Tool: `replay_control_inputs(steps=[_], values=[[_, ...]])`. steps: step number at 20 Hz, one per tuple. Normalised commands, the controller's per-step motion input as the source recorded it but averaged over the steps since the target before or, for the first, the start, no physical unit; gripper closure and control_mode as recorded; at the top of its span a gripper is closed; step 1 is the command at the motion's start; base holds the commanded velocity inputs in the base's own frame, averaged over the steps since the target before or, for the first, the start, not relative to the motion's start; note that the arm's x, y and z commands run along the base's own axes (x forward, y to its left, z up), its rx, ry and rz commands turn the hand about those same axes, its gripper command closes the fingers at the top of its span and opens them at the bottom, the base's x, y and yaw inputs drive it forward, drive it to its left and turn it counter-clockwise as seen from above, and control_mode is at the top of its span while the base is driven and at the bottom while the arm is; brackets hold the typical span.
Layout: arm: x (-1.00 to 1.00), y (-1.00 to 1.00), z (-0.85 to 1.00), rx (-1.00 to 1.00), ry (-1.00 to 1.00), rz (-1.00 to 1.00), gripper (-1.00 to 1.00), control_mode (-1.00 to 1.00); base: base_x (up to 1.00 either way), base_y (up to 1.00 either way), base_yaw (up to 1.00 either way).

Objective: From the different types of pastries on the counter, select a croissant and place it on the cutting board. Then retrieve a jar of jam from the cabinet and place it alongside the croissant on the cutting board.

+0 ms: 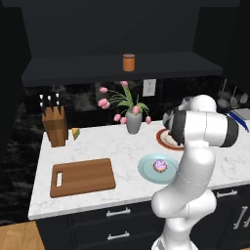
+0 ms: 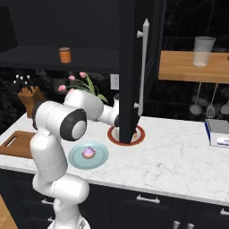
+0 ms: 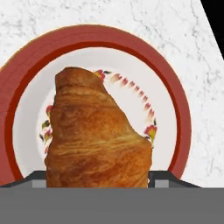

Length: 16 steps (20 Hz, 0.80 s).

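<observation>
Over the red-rimmed white plate (image 3: 179, 118) | golden flaky croissant (image 3: 94, 135) sits between the gripper (image 3: 97, 179) tips, jaws apparently pinching it, judged ready for lifting | brown wooden cutting board (image 1: 82, 177) waits bare | orange jam jar (image 1: 128, 62) remains shelved

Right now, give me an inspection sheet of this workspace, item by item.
Surface: white marble counter.
Job's things: croissant over the red-rimmed plate; cutting board bare; jam jar on the shelf.
Clutter: donut on a blue plate, flower vase, knife block.
Grippers: gripper fingertips flank the croissant; grip cannot be confirmed.
Cables: nothing seen.
Surroundings: open cabinet door, hanging utensils.
</observation>
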Motion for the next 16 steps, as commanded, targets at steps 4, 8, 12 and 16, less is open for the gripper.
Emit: replay_control_inputs(steps=[4,8,12,16], values=[[-0.69,0.15,0.04,0.00,0.02,0.00,1.00,-1.00,0.00,0.00,0.00],[-0.89,0.18,0.38,0.00,0.00,0.00,1.00,-1.00,0.00,0.00,0.00],[-0.65,0.38,0.29,0.00,0.01,0.00,1.00,-1.00,0.00,0.00,0.00],[-0.52,0.40,0.01,-0.02,0.06,0.00,1.00,-1.00,0.00,0.00,0.00]])
